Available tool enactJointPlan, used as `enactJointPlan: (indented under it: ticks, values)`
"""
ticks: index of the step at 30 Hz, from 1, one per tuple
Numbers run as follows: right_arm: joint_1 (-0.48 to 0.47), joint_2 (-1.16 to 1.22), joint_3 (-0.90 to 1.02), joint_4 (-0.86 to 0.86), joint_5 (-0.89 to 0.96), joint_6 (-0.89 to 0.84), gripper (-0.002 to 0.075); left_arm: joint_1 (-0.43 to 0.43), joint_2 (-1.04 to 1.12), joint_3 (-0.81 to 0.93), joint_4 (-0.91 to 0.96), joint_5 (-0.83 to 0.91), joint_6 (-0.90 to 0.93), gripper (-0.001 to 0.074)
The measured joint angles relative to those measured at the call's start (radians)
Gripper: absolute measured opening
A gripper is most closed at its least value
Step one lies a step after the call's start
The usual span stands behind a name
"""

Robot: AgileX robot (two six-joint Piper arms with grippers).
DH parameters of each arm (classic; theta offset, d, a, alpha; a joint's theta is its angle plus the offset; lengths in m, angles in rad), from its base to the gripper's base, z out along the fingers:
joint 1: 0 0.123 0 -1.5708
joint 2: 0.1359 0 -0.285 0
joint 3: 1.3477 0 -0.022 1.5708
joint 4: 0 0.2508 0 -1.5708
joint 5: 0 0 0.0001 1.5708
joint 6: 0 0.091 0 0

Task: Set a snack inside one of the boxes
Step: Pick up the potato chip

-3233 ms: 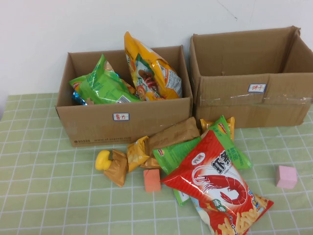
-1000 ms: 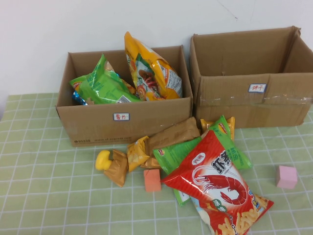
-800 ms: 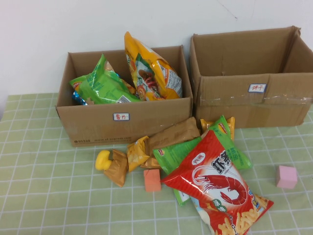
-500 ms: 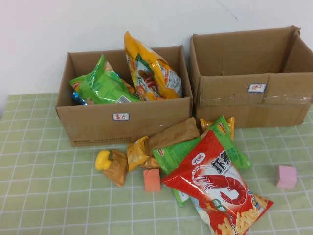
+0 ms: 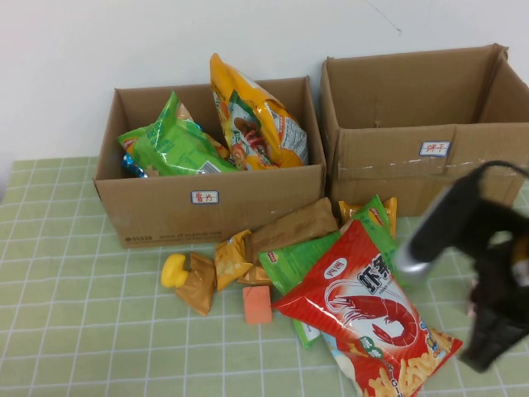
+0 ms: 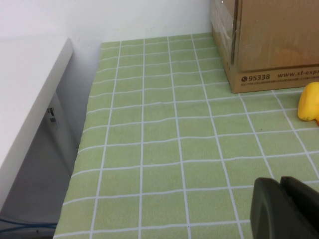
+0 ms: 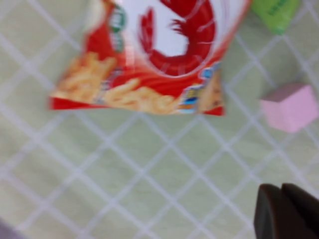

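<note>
The red shrimp snack bag (image 5: 364, 314) lies flat on the green checked cloth, in front of the boxes, on top of other packets. It also shows in the right wrist view (image 7: 159, 55). The lower brown box (image 5: 211, 211) stands at the back left and holds a green bag (image 5: 169, 145) and a yellow-orange bag (image 5: 252, 116). My right gripper (image 5: 486, 357) hangs above the cloth just right of the red bag, its fingers shut and empty (image 7: 281, 199). My left gripper (image 6: 280, 181) is shut and empty over bare cloth, left of the lower box (image 6: 279, 40); it is outside the high view.
The taller taped box (image 5: 430, 165) stands at the back right. Brown, green and orange packets (image 5: 289, 236) are piled between the boxes and the red bag. An orange cube (image 5: 257, 304) and a yellow toy (image 5: 173, 271) lie left of the pile. A pink cube (image 7: 291, 107) lies near my right gripper.
My right arm has swung into the high view from the right and now hangs beside the red bag, covering the pink cube there. The bags and boxes have not moved.
</note>
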Motion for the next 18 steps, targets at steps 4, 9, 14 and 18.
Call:
enactJointPlan:
  ticks: [4, 9, 14, 18]
  values:
    - [0.074, 0.131, -0.05, -0.141, 0.032, 0.108, -0.0002, 0.0, 0.0, 0.0, 0.0, 0.0, 0.0, -0.0002]
    - [0.133, 0.227, -0.091, -0.107, -0.065, 0.161, -0.0002, 0.0, 0.0, 0.0, 0.0, 0.0, 0.0, -0.0002]
    - [0.181, 0.255, -0.111, -0.083, -0.222, 0.266, 0.0023, 0.0, 0.0, 0.0, 0.0, 0.0, 0.003, -0.0003]
    - [0.18, 0.267, -0.113, -0.076, -0.313, 0.279, 0.0242, 0.0, 0.0, 0.0, 0.0, 0.0, 0.003, -0.0002]
